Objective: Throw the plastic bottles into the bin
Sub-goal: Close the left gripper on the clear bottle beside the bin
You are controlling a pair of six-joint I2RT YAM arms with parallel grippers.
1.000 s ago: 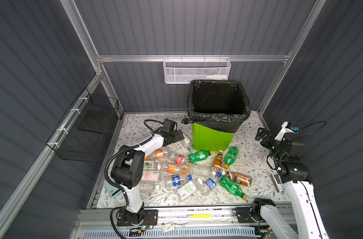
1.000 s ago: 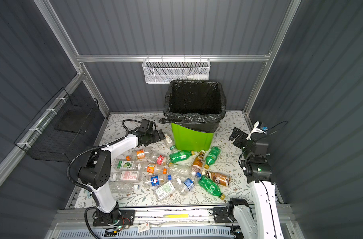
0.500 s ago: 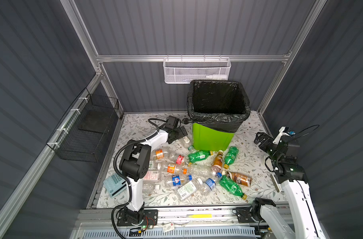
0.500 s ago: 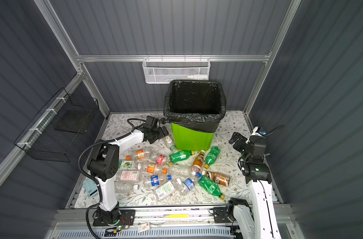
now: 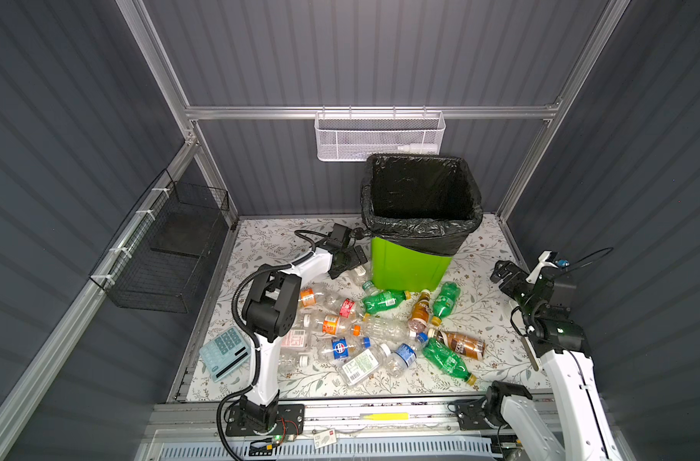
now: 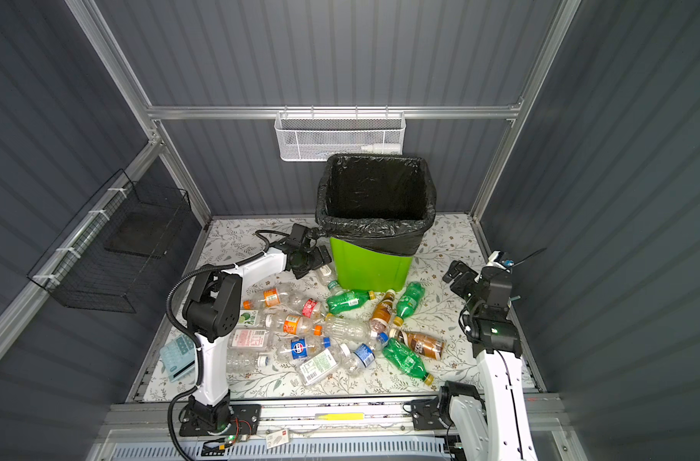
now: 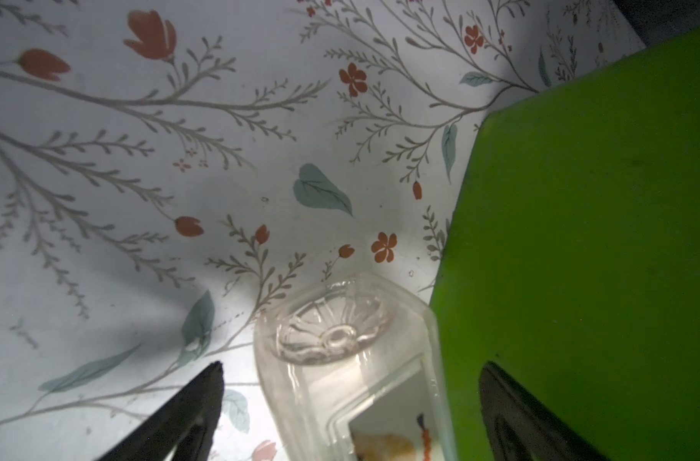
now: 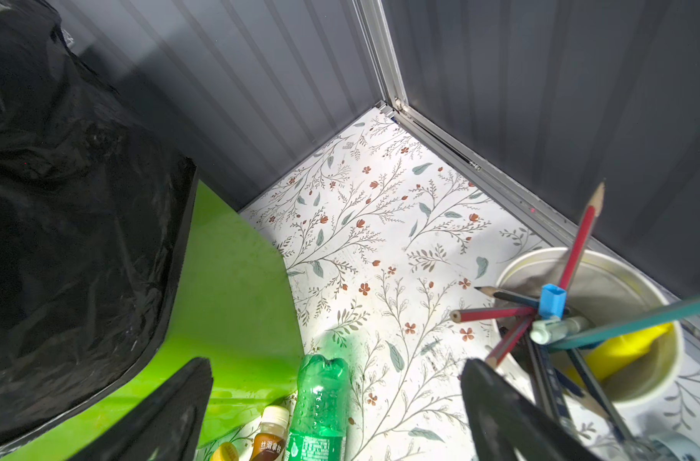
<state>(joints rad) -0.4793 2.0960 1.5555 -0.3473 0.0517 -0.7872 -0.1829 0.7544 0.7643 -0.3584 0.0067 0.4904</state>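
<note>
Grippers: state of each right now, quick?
Left gripper: open, jaws either side of a clear bottle beside the bin, not closed on it.
Right gripper: open, empty.

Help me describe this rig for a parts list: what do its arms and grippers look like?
Both arms are white tubular links with blocky black joints: the left arm, the right arm. A black corrugated cable loops along the left one. The left gripper and right gripper are black, with tapered flat fingers.
</note>
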